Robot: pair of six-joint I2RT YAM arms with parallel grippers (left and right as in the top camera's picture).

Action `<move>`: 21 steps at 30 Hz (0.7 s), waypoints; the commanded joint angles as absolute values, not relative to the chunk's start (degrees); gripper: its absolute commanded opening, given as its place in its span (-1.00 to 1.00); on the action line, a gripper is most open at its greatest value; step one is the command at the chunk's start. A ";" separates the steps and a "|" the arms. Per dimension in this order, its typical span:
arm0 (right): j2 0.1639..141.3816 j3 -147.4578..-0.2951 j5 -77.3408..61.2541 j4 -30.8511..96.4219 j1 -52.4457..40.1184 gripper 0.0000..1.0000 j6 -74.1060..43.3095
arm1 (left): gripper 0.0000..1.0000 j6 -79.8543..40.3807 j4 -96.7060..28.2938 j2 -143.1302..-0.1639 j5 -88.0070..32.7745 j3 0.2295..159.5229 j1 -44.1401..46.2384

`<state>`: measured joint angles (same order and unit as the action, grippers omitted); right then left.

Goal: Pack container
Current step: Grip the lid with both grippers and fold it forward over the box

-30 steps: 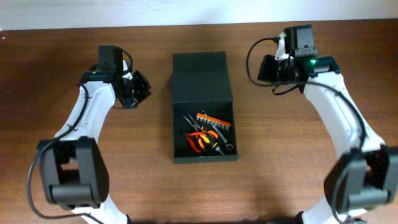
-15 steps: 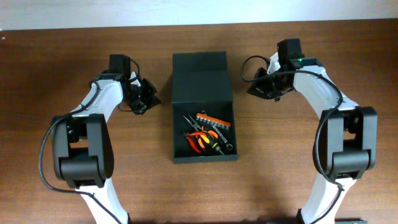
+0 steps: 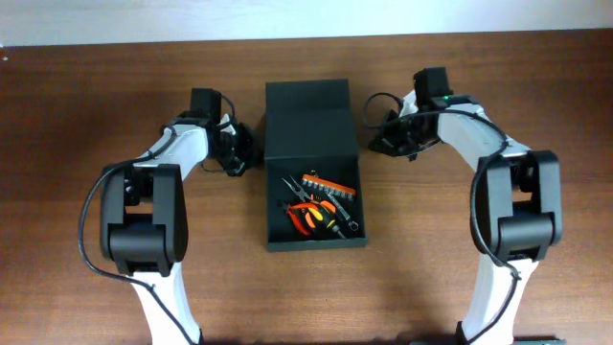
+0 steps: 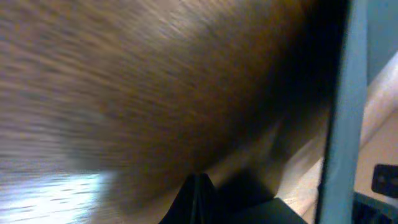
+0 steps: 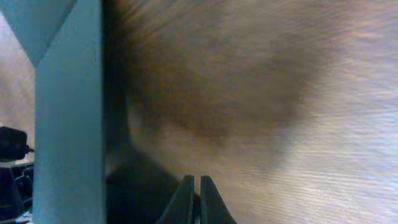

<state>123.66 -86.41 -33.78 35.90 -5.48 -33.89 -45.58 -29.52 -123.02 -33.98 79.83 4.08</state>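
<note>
The dark green container (image 3: 311,115) lies open in the middle of the wooden table, its flap lid laid back toward the far side. Several orange and black hand tools (image 3: 321,203) lie in its near half. My left gripper (image 3: 247,153) is shut and empty, low over the table just left of the container's wall; that wall shows at the right of the left wrist view (image 4: 345,112). My right gripper (image 3: 378,142) is shut and empty just right of the container, whose wall shows at the left of the right wrist view (image 5: 68,118).
Bare wooden table (image 3: 86,115) lies on both sides of the container. The table's far edge meets a white wall (image 3: 306,17) at the top. The arms' bases stand at the near edge.
Both grippers have moved inward and down toward the container's two sides. The wrist views are blurred by motion.
</note>
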 commanded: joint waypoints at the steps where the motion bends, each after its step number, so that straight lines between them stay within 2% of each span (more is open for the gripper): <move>1: 125.54 -87.18 -36.49 33.78 -7.57 -0.92 -35.51 | -0.96 -47.55 -27.38 -124.51 -36.62 80.36 4.71; 12: 126.52 -87.20 -38.87 26.94 -9.32 -0.92 -32.56 | -0.96 -47.83 -20.43 -125.49 -40.38 80.42 4.60; 21: 124.11 -87.24 -39.42 23.24 -9.28 -0.92 -25.61 | -0.96 -39.68 -20.18 -125.49 -42.39 84.18 4.08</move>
<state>125.86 -86.41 -36.51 24.32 -8.82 -29.26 -43.42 -20.53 -125.19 -38.83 81.10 3.88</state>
